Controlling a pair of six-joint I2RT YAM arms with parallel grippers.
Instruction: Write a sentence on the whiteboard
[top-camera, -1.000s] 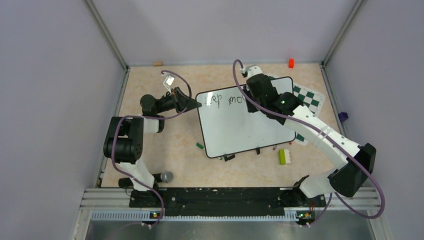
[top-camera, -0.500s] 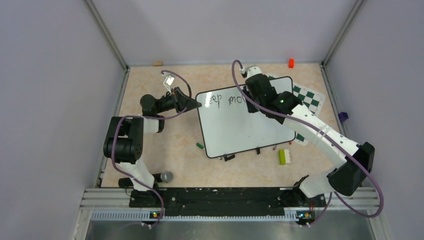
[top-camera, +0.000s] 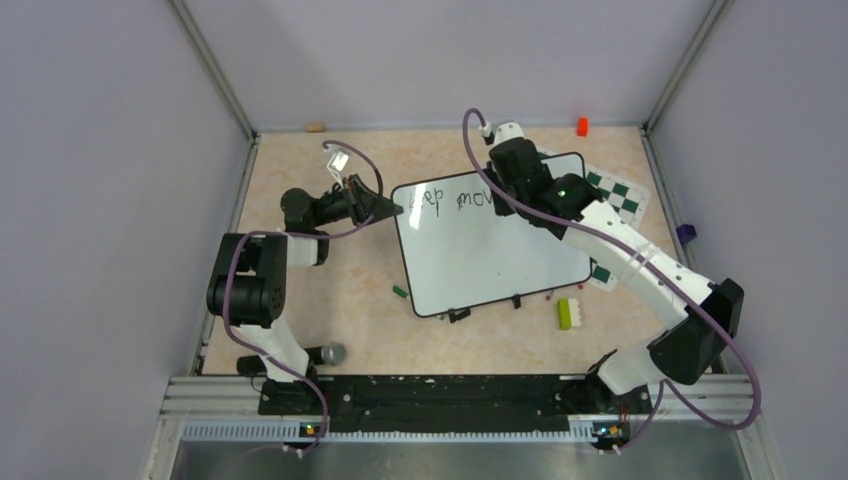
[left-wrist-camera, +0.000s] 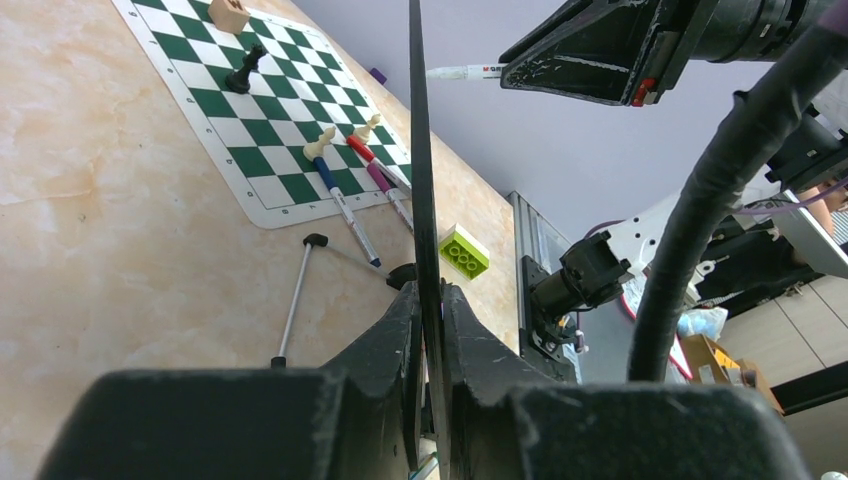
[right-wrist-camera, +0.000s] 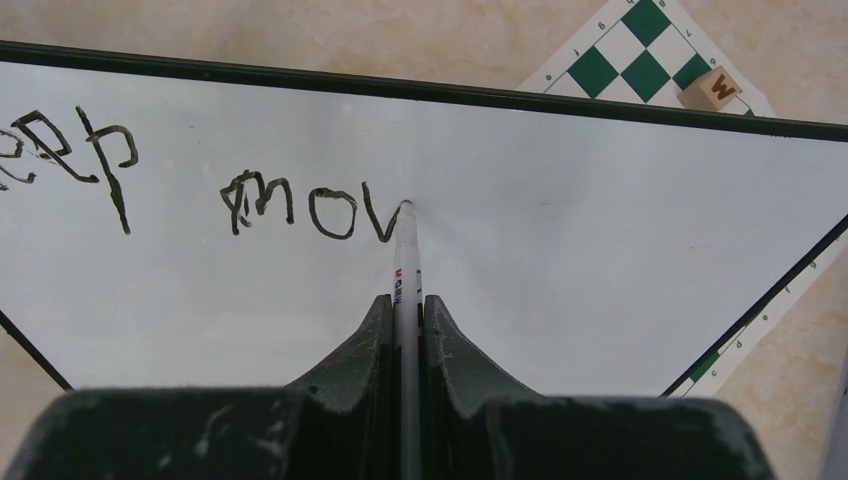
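Note:
The whiteboard (top-camera: 500, 260) stands tilted on the table. My left gripper (top-camera: 396, 209) is shut on its left rim, which shows edge-on as a thin dark line in the left wrist view (left-wrist-camera: 418, 150) between my fingers (left-wrist-camera: 390, 340). My right gripper (top-camera: 505, 192) is shut on a white marker (right-wrist-camera: 404, 265), whose tip touches the board face (right-wrist-camera: 600, 250). The sentence (right-wrist-camera: 290, 205) reads "Keep mov" in one dark line along the board's upper part (top-camera: 452, 199), and the marker tip sits at the end of the "v".
A green-and-white chess mat (top-camera: 620, 200) lies partly under the board's right side, with chess pieces and pens (left-wrist-camera: 345, 210) on it. A lime brick (top-camera: 565, 313), a red block (top-camera: 582, 126), a grey microphone (top-camera: 330, 353) and a wooden letter cube (right-wrist-camera: 718, 88) lie around.
My right gripper has moved the marker a little rightward and away along the board, and a "v" has been added after "mo". The left gripper and board have not moved.

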